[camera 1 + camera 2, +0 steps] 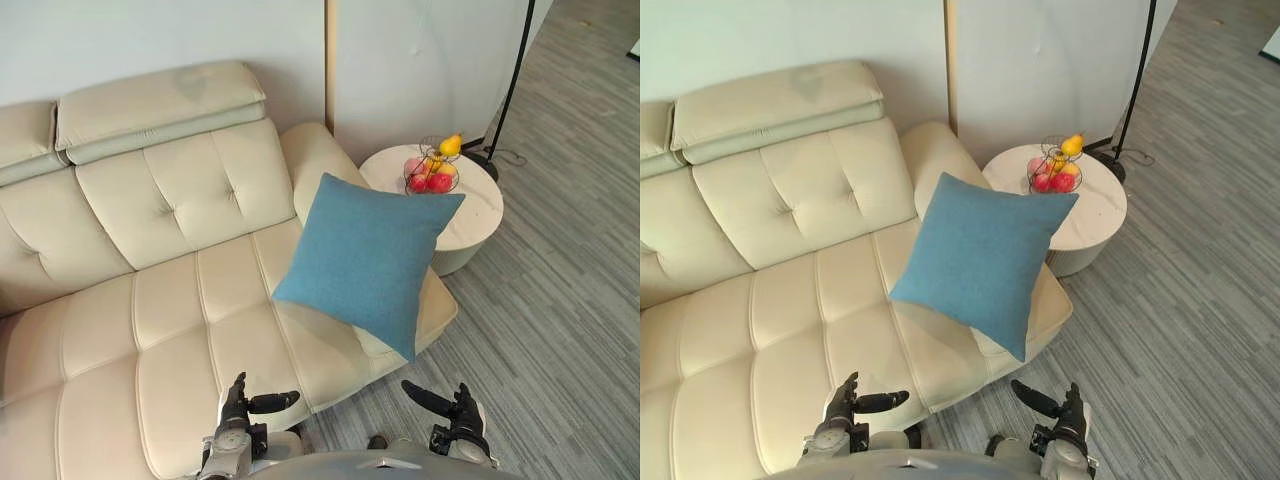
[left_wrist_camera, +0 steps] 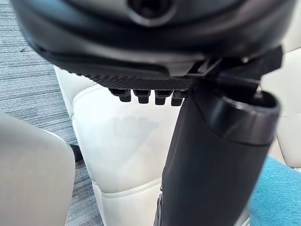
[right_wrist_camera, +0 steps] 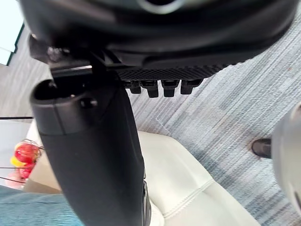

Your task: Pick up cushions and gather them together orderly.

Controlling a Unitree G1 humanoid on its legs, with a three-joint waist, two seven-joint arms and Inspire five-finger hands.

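Left eye view: blue cushion (image 1: 367,259) hides part of the sofa arm (image 1: 312,155), left hand (image 1: 237,402) and right hand (image 1: 457,414) open, empty

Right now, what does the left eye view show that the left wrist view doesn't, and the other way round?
Left eye view: the whole blue cushion propped at the sofa end, the side table with its fruit basket, the floor lamp, and the open right hand. Left wrist view: the left hand from close up, fingertips straight, holding nothing. Both: the sofa, some blue cushion fabric, the grey carpet and the left hand.
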